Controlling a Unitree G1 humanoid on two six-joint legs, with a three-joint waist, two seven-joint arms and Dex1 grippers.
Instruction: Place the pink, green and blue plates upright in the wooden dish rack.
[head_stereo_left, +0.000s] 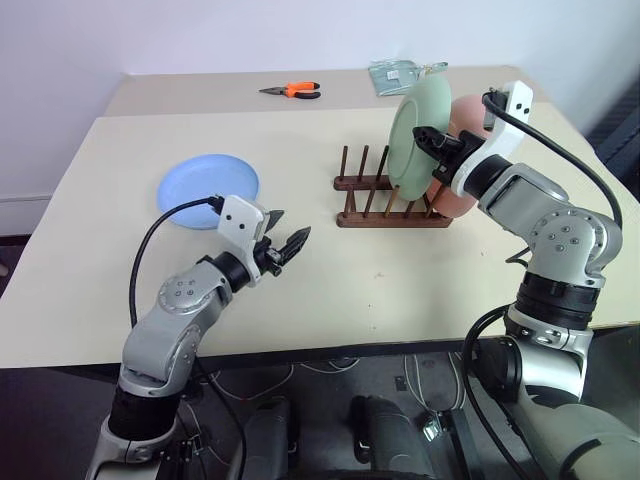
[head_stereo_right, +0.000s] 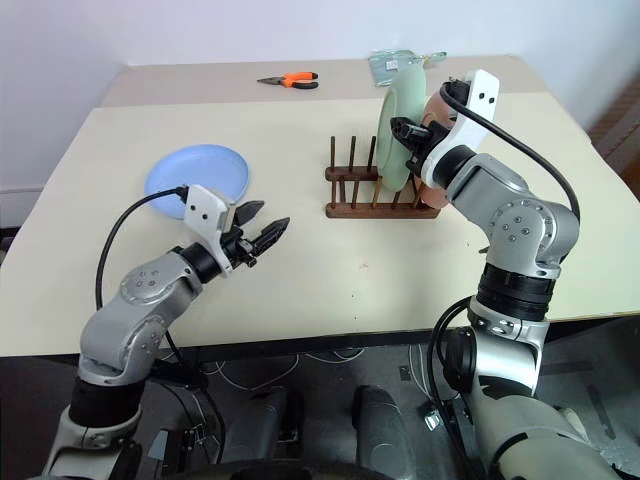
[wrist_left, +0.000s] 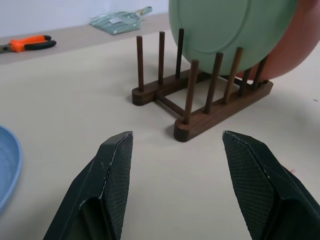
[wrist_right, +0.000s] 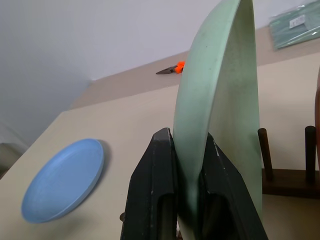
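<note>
The green plate (head_stereo_left: 418, 125) stands on edge above the wooden dish rack (head_stereo_left: 375, 200), its lower rim among the pegs. My right gripper (wrist_right: 186, 135) is shut on its rim. Behind it, at the rack's right end, the pink plate (head_stereo_left: 458, 203) stands upright. Flat on the table at the left lies the blue plate (head_stereo_left: 207, 190). Between that plate and the rack my left gripper (head_stereo_left: 292, 228) hovers open well above the table, pointing at the rack (wrist_left: 200, 95) with nothing between its fingers.
Orange-handled pliers (head_stereo_left: 295, 90) and a clear plastic packet (head_stereo_left: 395, 75) lie at the back of the beige table (head_stereo_left: 400, 290). The rack's left peg slots hold nothing. The table's front edge runs just below my left arm.
</note>
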